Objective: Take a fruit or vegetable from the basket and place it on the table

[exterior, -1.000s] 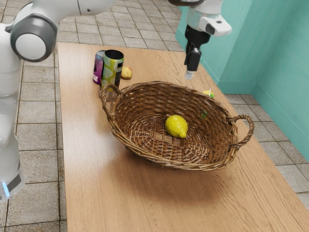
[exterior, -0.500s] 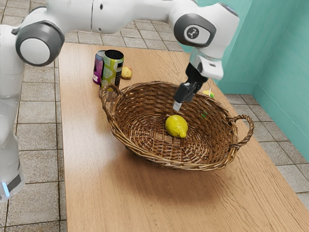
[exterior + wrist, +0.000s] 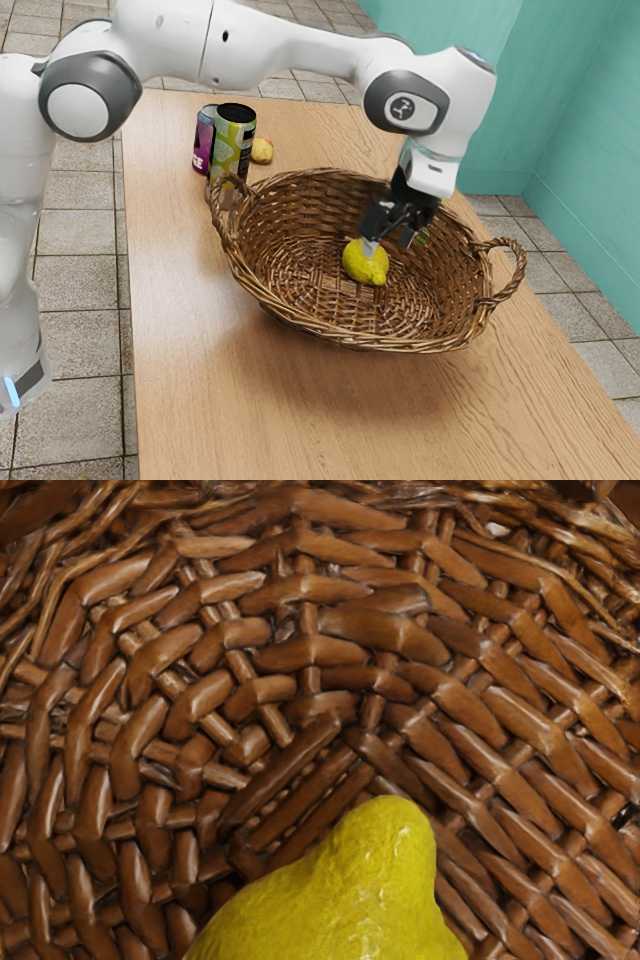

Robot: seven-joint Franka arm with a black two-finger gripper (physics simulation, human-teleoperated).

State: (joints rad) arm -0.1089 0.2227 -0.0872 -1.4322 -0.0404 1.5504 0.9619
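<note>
Lower than in the earlier frame, the gripper [image 3: 388, 243] is reaching into the basket [image 3: 300, 325], where the lemon [image 3: 365, 264] is lying on the woven floor. I'm seeing the jaws standing wide, one pale fingertip [image 3: 369, 246] overlapping the lemon's top in the exterior view; whether they're touching, I'm not managing to tell.

yellow lemon [image 3: 361, 267] sideways in wicker basket [image 3: 350, 340]

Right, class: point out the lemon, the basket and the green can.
Lemon [image 3: 355, 895]: wrist view, body near its tip.
Basket [image 3: 365, 343]: exterior view, on its rim.
Green can [image 3: 231, 145]: exterior view, on its side.
</note>
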